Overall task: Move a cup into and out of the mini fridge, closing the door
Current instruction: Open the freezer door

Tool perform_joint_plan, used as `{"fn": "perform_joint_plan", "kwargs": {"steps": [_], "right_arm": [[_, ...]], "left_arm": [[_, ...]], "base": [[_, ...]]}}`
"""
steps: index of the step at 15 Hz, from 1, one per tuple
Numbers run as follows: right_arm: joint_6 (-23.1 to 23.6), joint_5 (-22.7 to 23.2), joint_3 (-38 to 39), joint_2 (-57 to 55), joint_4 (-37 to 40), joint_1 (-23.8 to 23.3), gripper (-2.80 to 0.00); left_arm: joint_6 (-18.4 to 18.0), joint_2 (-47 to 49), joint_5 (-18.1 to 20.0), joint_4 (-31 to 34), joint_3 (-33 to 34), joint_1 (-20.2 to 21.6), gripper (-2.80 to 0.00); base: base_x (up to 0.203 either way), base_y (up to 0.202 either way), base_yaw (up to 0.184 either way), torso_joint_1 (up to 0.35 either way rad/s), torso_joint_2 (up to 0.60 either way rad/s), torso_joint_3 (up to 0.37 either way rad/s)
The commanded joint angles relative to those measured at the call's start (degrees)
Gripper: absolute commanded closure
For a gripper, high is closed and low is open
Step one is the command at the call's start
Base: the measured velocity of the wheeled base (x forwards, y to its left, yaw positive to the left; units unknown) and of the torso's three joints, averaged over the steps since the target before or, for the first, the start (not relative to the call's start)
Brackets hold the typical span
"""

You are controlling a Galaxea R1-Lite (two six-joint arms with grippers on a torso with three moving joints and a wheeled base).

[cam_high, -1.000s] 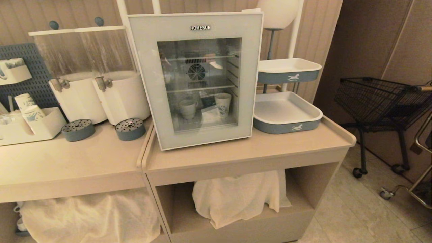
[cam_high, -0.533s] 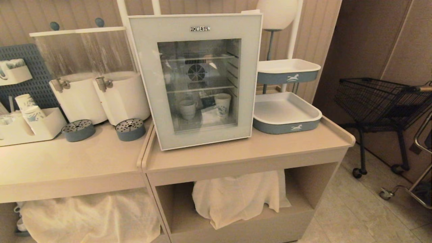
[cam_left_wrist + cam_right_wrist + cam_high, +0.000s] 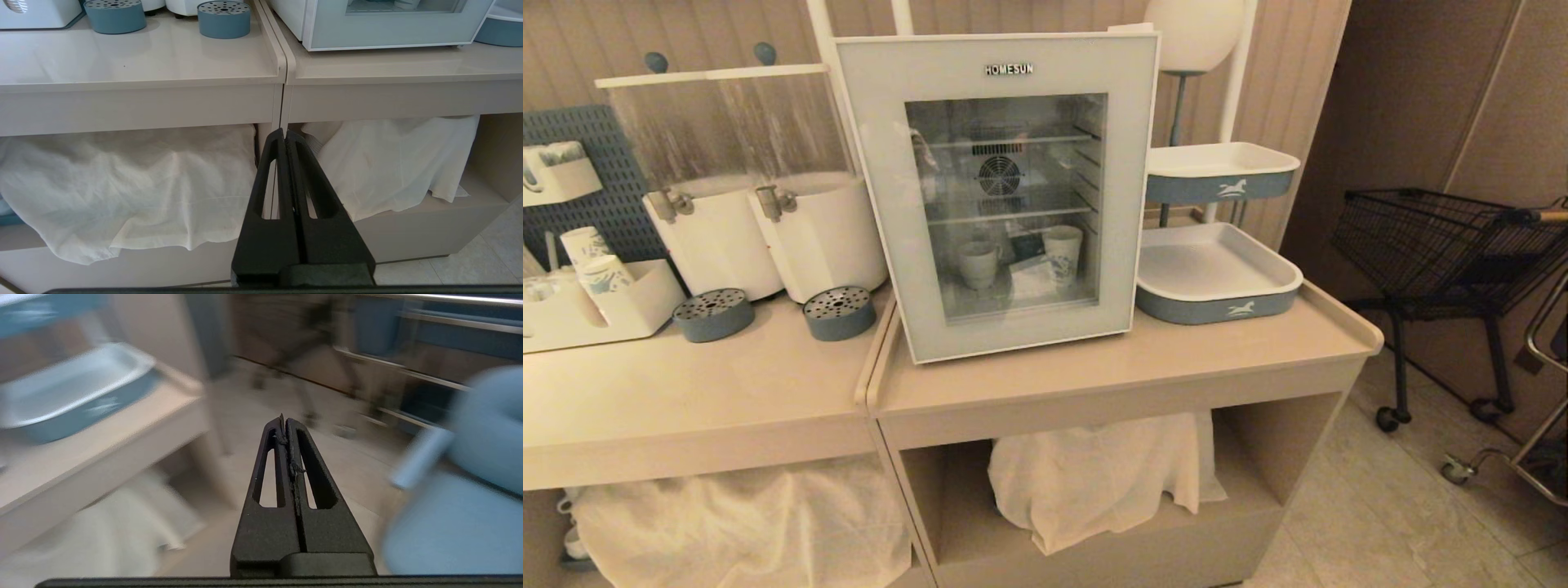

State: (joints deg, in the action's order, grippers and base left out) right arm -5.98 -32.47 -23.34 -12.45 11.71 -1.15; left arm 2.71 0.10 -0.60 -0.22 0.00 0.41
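The cup stands on the floor of the fridge, left of a taller blue-printed paper cup, both seen through the glass of the shut door. The fridge sits on a beige cart with a raised rim; just beside it on the right a blue-and-white tray lies on the cart top, with a second tray on a stand above. A pale cloth is bunched in the cart's open lower shelf.

To the left, a counter butts against the cart and carries two clear-topped drink dispensers, two round blue drip trays, and a white bin holding paper cups. Vertical panelling backs the scene; a black wire trolley stands on the tiled floor to the right.

Neither arm shows in the head view. The left gripper, jaws pressed together, hangs low in front of the seam between counter and cart. The right gripper, jaws likewise pressed together and empty, points past the cart's right end toward the floor, its surroundings smeared by motion.

Compared with a second ago, fridge, cups and trays stand as they did; only a bright reflection on the upper glass has gone.
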Motion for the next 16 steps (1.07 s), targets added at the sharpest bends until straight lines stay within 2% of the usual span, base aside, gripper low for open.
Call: {"fn": "perform_joint_plan", "kwargs": {"steps": [1,4,5,6,7,9,16], "right_arm": [[0.59,8.45,3.4,9.38,-0.7,0.15,0.0],[2.2,19.5,17.09,12.84,-14.51,0.79,0.0],[3.02,22.73,20.08,12.66,-19.6,0.92,0.0],[3.29,24.44,21.09,12.58,-20.98,0.97,0.0],[3.49,27.53,22.0,12.5,-17.94,1.01,0.0],[6.37,31.4,21.65,12.34,-6.49,1.11,0.0],[7.13,32.38,21.32,12.28,-6.61,1.15,0.0]], "left_arm": [[0.02,-0.01,-0.02,-0.04,0.0,0.02,0.0],[0.02,-0.01,-0.02,-0.04,0.0,0.02,0.0],[0.02,-0.01,-0.02,-0.04,0.0,0.02,0.0],[0.04,-0.01,-0.02,-0.04,0.0,0.02,0.0],[0.02,-0.01,-0.02,-0.04,0.0,0.02,0.0],[0.02,-0.01,-0.02,-0.04,0.0,0.02,0.0],[0.02,-0.01,-0.02,-0.04,0.0,0.02,0.0]], "base": [[0.0,0.0,0.0,0.0,0.0,0.0],[0.0,0.0,0.0,0.0,0.0,0.0],[0.0,0.0,0.0,0.0,0.0,0.0],[0.0,0.0,0.0,0.0,0.0,0.0],[0.0,0.0,0.0,0.0,0.0,0.0],[0.0,0.0,0.0,0.0,0.0,0.0],[0.0,0.0,0.0,0.0,0.0,0.0]]}}
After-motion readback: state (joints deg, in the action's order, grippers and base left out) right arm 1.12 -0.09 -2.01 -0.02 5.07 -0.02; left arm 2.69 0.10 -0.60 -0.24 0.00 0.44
